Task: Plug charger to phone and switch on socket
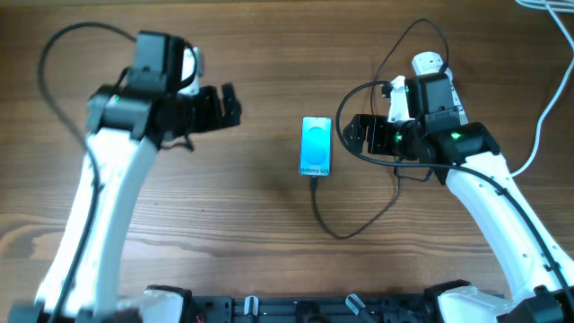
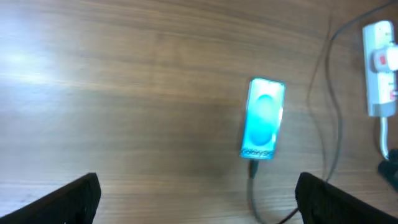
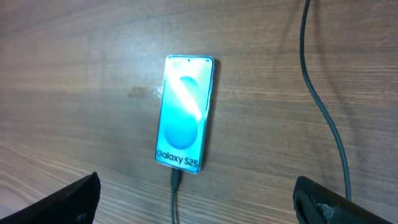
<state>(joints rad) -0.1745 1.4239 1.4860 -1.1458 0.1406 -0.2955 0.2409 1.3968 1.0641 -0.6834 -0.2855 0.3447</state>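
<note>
The phone [image 1: 315, 146] lies flat mid-table with its cyan screen up; it also shows in the left wrist view [image 2: 263, 118] and the right wrist view [image 3: 184, 113]. The charger's black cable [image 1: 336, 226] has its plug tip [image 3: 176, 180] in the phone's bottom edge and loops right toward the socket [image 1: 421, 81], mostly hidden behind my right arm; the strip's end shows in the left wrist view [image 2: 380, 68]. My left gripper [image 1: 220, 108] is open and empty, left of the phone. My right gripper [image 1: 357, 135] is open and empty, just right of the phone.
A thick white cord [image 1: 549, 81] runs along the far right of the wooden table [image 1: 260, 224]. A black cable arcs over the left arm [image 1: 54, 54]. The arms' bases stand at the front edge [image 1: 305, 307].
</note>
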